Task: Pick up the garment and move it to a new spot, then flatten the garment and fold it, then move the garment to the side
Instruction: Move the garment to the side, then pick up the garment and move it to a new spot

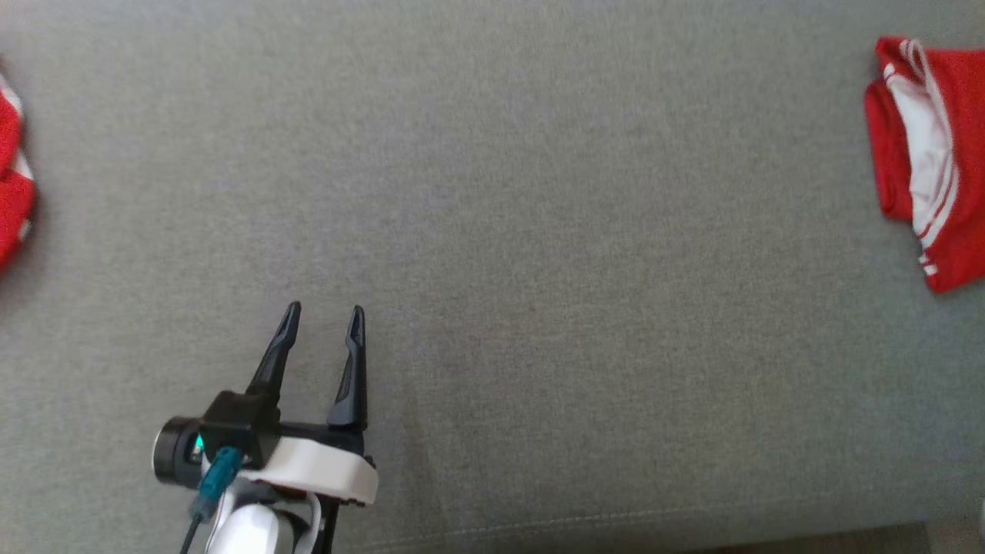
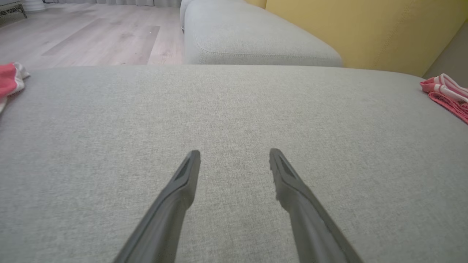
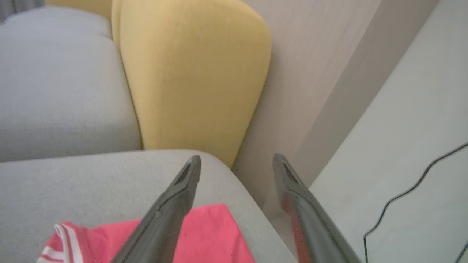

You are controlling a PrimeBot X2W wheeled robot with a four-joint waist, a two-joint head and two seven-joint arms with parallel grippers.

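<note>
grey woven cushion (image 1: 539,231) spans the head view, one broad seat, bare in the middle.

red cloth, count two:
- one folded red garment (image 1: 931,154) with white stripes and a white inner panel, at the cushion's far right edge. from the right wrist it lies at the cushion's rounded corner, under the fingers (image 3: 204,233).
- a second red piece (image 1: 11,177), also striped white, at the far left edge, cut off by the frame.
the two lie well apart.

claws, count two:
- left claw (image 1: 323,310) at lower left, fingers spread wide, nothing between them, over bare cushion, away from both red pieces.
- right claw (image 3: 237,158) spread wide too, gripping nothing, above the folded red garment; no contact with the cloth.

beyond: one yellow backrest (image 3: 193,73), one further grey cushion (image 2: 248,40), wood floor (image 2: 91,36), one black cable (image 3: 402,190) on a pale surface.
</note>
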